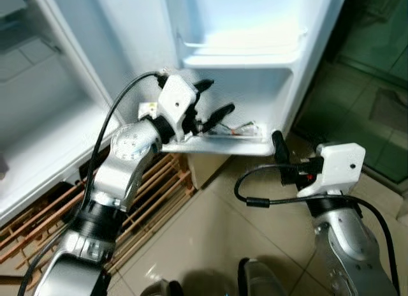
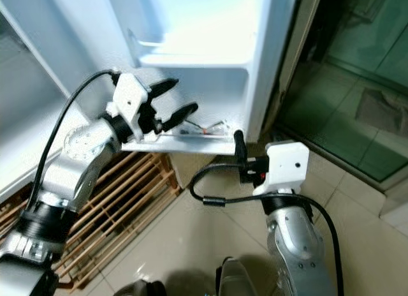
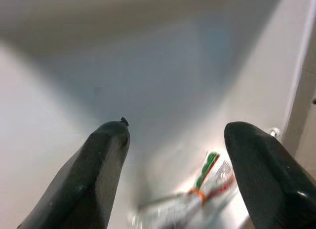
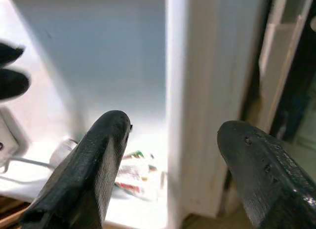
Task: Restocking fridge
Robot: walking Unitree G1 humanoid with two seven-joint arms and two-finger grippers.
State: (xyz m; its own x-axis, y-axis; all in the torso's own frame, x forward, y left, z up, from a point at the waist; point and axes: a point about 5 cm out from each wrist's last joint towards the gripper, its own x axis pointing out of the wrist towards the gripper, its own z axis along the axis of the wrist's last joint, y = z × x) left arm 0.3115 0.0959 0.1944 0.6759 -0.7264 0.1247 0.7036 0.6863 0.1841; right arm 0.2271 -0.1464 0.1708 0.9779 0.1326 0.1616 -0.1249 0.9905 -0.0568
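1. Packet (image 1: 245, 128) lies in the fridge door's bottom shelf (image 1: 217, 145): placed.
2. Left gripper (image 1: 213, 99) just above it, fingers spread, empty.
3. Right gripper (image 4: 170, 165) near the shelf's right end, fingers apart, empty.
4. Upper door bin (image 1: 242, 53) looks bare; more stocking likely remains.

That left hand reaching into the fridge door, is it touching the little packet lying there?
Apart. The left wrist view shows the left hand open, the packet lying beyond its fingertips.

Wooden slatted rack (image 1: 159, 194) — beige tiled floor (image 1: 217, 238)
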